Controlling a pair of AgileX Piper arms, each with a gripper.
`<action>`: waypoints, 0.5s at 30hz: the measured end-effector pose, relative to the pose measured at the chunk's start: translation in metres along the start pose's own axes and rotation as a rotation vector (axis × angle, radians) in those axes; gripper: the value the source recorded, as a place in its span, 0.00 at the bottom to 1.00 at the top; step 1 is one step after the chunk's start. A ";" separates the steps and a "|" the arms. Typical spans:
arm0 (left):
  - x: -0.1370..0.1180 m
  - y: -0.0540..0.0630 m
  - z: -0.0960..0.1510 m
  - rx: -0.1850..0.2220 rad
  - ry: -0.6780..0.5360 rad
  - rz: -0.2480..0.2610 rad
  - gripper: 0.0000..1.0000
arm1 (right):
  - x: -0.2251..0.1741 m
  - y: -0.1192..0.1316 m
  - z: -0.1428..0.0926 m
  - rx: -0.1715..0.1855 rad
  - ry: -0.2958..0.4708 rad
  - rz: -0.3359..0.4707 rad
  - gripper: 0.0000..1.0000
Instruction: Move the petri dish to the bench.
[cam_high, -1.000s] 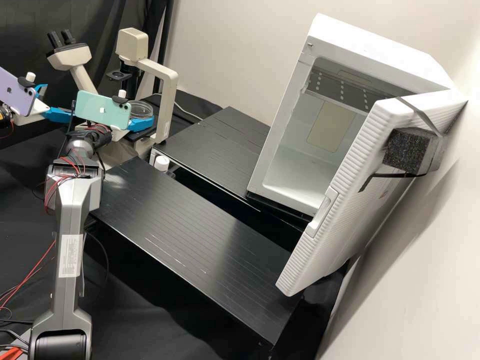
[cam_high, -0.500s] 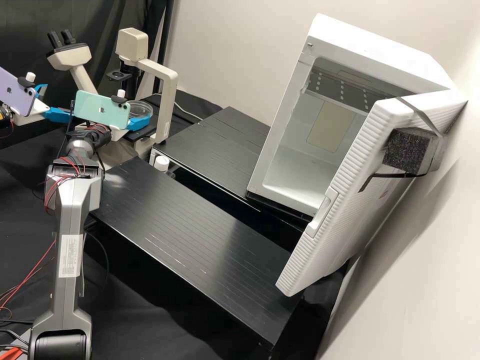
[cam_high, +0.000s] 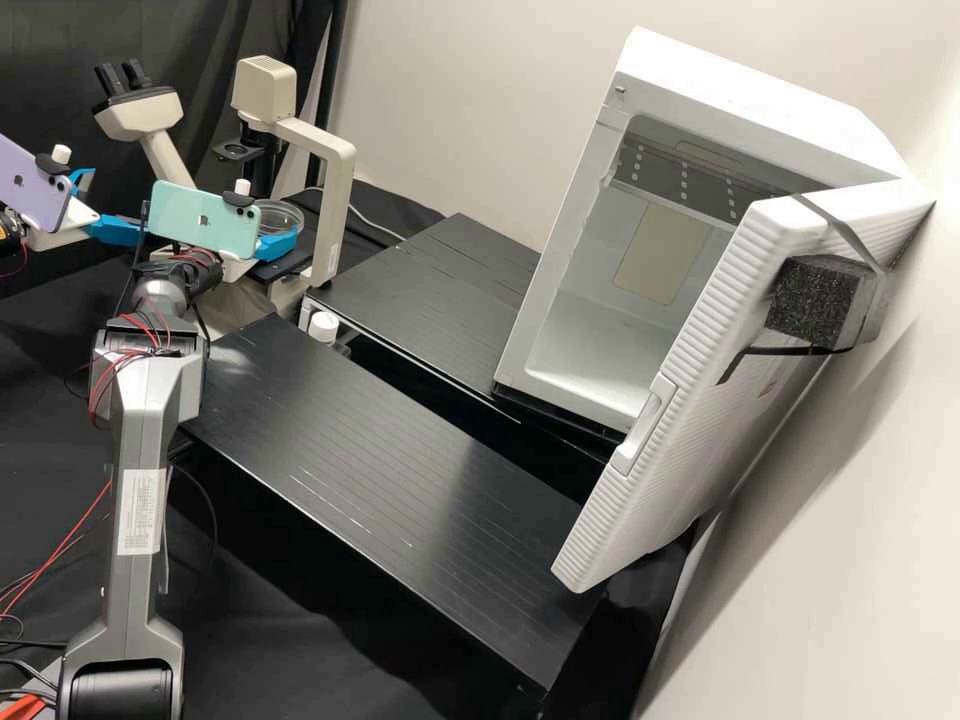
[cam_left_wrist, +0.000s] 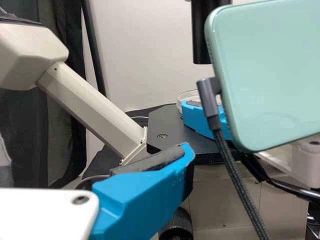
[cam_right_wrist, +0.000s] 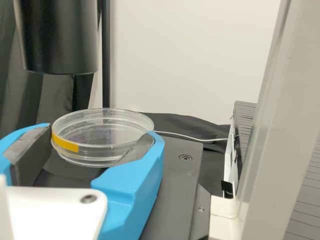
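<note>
In the high view the petri dish (cam_high: 283, 216) is at the microscope's stage, with the right gripper (cam_high: 279, 245) at it behind the mint phone. The clear, round dish (cam_right_wrist: 95, 132), with a yellow strip on its side, lies level between the blue fingers of the right gripper (cam_right_wrist: 99, 134) in the right wrist view, pads against both sides. Farther left stands the left gripper (cam_high: 112, 207), its fingers apart with nothing seen between them. One finger of the left gripper (cam_left_wrist: 145, 195) shows in the left wrist view. The black bench (cam_high: 380, 460) stretches across the middle.
The microscope's cream frame (cam_high: 337, 200) rises right beside the dish. Its dark lens barrel (cam_right_wrist: 57, 40) hangs above. A second black platform (cam_high: 430, 290) leads to a white incubator (cam_high: 560, 250) with its door (cam_high: 740, 330) standing open.
The right gripper and the petri dish have shifted together very slightly left in the high view. The left arm has stayed still.
</note>
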 end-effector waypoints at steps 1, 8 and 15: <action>0.000 0.000 0.000 0.000 0.000 0.000 1.00 | 0.000 0.000 0.000 0.000 0.000 0.000 0.00; 0.000 0.000 0.000 0.000 0.000 0.000 1.00 | -0.001 0.000 0.000 -0.006 0.012 0.006 0.00; 0.000 0.000 0.000 0.000 0.000 0.000 1.00 | -0.023 0.000 0.020 0.018 0.032 0.048 0.00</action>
